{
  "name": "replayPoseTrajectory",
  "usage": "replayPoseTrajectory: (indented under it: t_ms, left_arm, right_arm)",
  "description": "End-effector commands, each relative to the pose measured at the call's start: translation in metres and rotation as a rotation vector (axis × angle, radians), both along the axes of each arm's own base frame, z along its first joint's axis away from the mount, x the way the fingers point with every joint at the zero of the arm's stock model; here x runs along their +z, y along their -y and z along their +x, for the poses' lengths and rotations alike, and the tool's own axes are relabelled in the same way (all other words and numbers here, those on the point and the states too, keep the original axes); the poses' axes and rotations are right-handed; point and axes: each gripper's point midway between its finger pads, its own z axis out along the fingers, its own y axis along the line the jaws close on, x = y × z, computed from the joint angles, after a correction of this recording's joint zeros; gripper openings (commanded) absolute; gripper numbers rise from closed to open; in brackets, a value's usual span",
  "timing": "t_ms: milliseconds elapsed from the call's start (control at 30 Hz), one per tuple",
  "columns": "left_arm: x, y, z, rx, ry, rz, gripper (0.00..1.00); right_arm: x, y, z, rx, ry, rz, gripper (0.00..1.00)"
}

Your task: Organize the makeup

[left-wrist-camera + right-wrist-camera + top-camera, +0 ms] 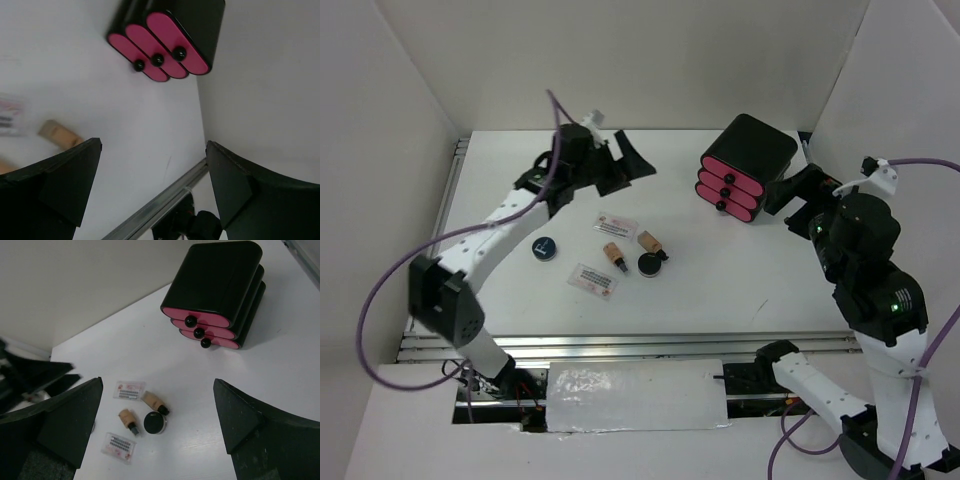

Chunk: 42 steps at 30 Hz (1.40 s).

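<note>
The makeup lies mid-table: two tan bottles [613, 255] [651, 243], two white sachets [617, 224] [595, 279], and two black compacts [651, 264] [545, 247], the second one apart to the left. My left gripper [630, 168] is open and empty, raised behind the group; its view [153, 144] shows one bottle [60, 134] and a blurred sachet [10, 116]. My right gripper [792, 200] is open and empty beside the drawer box. Its view [158, 382] shows the bottles [154, 401] [127, 419], the sachets [129, 389] [119, 445] and one compact [154, 423].
A black box with three pink drawers [745, 165] stands at the back right, all drawers shut; it also shows in the left wrist view [167, 37] and the right wrist view [220, 295]. White walls enclose the table. A metal rail [620, 345] runs along the near edge.
</note>
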Motion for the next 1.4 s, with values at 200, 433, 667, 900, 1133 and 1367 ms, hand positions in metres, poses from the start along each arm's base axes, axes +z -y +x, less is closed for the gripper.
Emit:
replayPoseTrajectory:
  t_ms: [200, 433, 667, 900, 1133, 1367]
  left_arm:
    - [-0.014, 0.164, 0.032, -0.312, -0.020, -0.468, 0.96]
    - [-0.042, 0.224, 0.065, -0.312, -0.013, -0.535, 0.94]
    - [-0.082, 0.246, 0.097, -0.262, -0.050, -0.532, 0.90]
    - [-0.102, 0.248, 0.104, -0.233, -0.072, -0.531, 0.83]
    - [-0.111, 0.254, 0.121, -0.224, -0.053, -0.542, 0.71]
    - [-0.109, 0.253, 0.128, -0.218, -0.043, -0.560, 0.52]
  right_arm:
    - [0.021, -0.006, -0.020, 0.048, 0.100, 0.101, 1.00]
    - [0.010, -0.009, -0.034, 0.086, 0.092, 0.115, 1.00]
    - [0.019, 0.001, -0.044, 0.066, 0.101, 0.068, 1.00]
    - [0.031, 0.010, -0.051, 0.042, 0.135, 0.047, 1.00]
    - [0.034, 0.008, -0.047, 0.047, 0.145, 0.041, 1.00]
    - [0.035, 0.011, -0.046, 0.034, 0.144, 0.022, 1.00]
